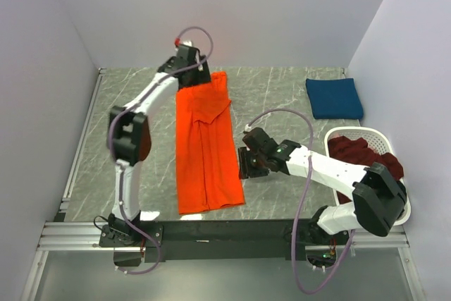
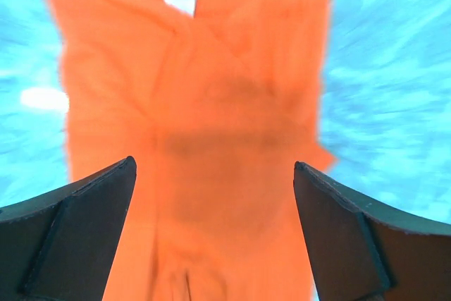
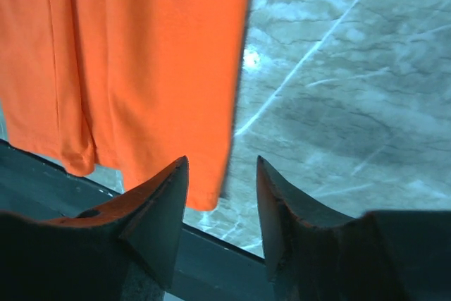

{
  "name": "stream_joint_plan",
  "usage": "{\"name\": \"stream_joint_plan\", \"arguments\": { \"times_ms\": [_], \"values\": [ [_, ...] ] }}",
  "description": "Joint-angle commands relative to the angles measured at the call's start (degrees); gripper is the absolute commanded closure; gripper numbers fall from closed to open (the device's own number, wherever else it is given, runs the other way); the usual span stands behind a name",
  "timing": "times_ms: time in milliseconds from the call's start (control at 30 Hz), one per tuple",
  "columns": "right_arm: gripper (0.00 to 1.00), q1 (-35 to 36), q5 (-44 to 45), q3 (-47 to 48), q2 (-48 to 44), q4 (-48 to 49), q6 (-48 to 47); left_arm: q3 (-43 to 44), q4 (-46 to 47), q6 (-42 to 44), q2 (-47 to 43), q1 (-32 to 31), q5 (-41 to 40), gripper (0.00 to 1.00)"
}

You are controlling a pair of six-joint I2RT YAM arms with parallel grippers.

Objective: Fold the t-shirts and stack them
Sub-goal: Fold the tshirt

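Now we hold the left pincer [image 2: 215, 167] released over the shirt [image 1: 206, 153] near the counter's [image 1: 282, 96] far edge, the right pincer [image 3: 222, 167] released beside its hem, for folding.

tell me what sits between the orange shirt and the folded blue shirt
In the top view, mostly bare marbled tabletop lies between the orange shirt and the blue shirt. Only the right arm and its cable reach over its nearer part.
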Motion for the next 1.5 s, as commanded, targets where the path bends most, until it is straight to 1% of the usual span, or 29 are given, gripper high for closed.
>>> {"name": "stream_joint_plan", "arguments": {
  "times_ms": [0, 67, 100, 133, 167, 233, 267, 300, 367, 400, 433, 600, 700, 867, 1000, 1133, 1200, 1233, 1300, 1467],
  "values": [
    [0.51, 2.6, -1.3, -0.1, 1.8, 2.9, 1.9, -4.0, -0.2, -2.1, -14.7, 0.3, -3.3, 0.01],
    [0.52, 4.1, -0.8, 1.8, 4.0, 2.7, 1.7, -7.3, -3.1, -2.6, -18.4, 0.3, -4.5, 0.01],
    [0.52, 5.9, -0.3, 2.5, 4.8, 2.3, 1.5, -11.5, -3.8, -3.5, -22.1, 0.3, -5.5, 0.00],
    [0.53, 6.6, 0.2, 3.4, 5.6, 2.2, 1.4, -13.8, -5.3, -3.9, -24.2, 0.3, -5.7, 0.01],
    [0.55, 7.6, 1.0, 5.0, 7.3, 1.9, 1.0, -19.0, -5.7, -4.4, -28.3, 0.3, -5.7, 0.01],
    [0.55, 8.1, 1.4, 6.4, 8.6, 2.0, 0.9, -24.5, -6.1, -5.2, -32.4, 0.3, -5.9, 0.01],
    [0.58, 8.1, 1.2, 7.5, 9.6, 2.2, 0.8, -27.3, -6.5, -5.7, -34.5, 0.3, -5.8, 0.01],
    [0.60, 8.5, 0.9, 8.0, 10.1, 2.9, 0.7, -32.8, -6.4, -6.0, -38.6, 0.3, -5.8, 0.01],
    [0.63, 8.8, 0.6, 9.4, 11.8, 3.2, 0.6, -38.3, -6.7, -6.7, -42.8, 0.3, -5.5, 0.01],
    [0.64, 8.8, 0.0, 10.0, 12.6, 3.1, 0.2, -42.9, -7.1, -6.9, -46.3, 0.3, -5.4, 0.01],
    [0.65, 9.3, 0.1, 10.6, 13.3, 2.9, 0.1, -44.8, -8.1, -7.2, -47.7, 0.3, -6.1, 0.01],
    [0.75, 10.7, -1.6, 14.4, 18.3, 2.2, -0.6, -57.2, -11.5, -10.3, -57.0, 0.3, -3.5, 0.02],
    [0.77, 11.7, -2.3, 16.2, 20.7, 1.9, -0.8, -63.0, -11.9, -12.3, -61.9, 0.3, 0.0, 0.02],
    [0.79, 12.6, -4.7, 19.1, 25.6, 0.1, -1.2, -69.7, -11.9, -15.1, -66.9, 0.2, 4.8, 0.03],
    [0.78, 14.2, -5.3, 20.9, 26.7, -0.7, -2.0, -71.3, -12.6, -15.8, -68.0, 0.1, 7.3, 0.03],
    [0.76, 14.8, -6.6, 22.6, 27.8, -2.4, -2.8, -72.2, -13.3, -16.6, -68.3, -0.1, 8.4, 0.02],
    [0.74, 14.8, -8.2, 21.9, 26.6, -2.0, -2.7, -72.4, -13.9, -17.1, -68.1, -0.4, 9.6, 0.02],
    [0.70, 14.9, -8.8, 20.9, 24.8, -1.7, -2.6, -72.4, -14.0, -17.1, -68.0, -0.5, 11.0, 0.02],
    [0.68, 14.8, -10.0, 20.1, 22.9, -1.3, -2.6, -72.4, -14.8, -17.2, -67.5, -1.1, 11.9, 0.01],
    [0.67, 14.8, -6.3, 18.4, 18.2, -4.9, -1.6, -72.4, -17.0, -17.8, -68.1, -2.5, 11.6, 0.01]
  ]
}}
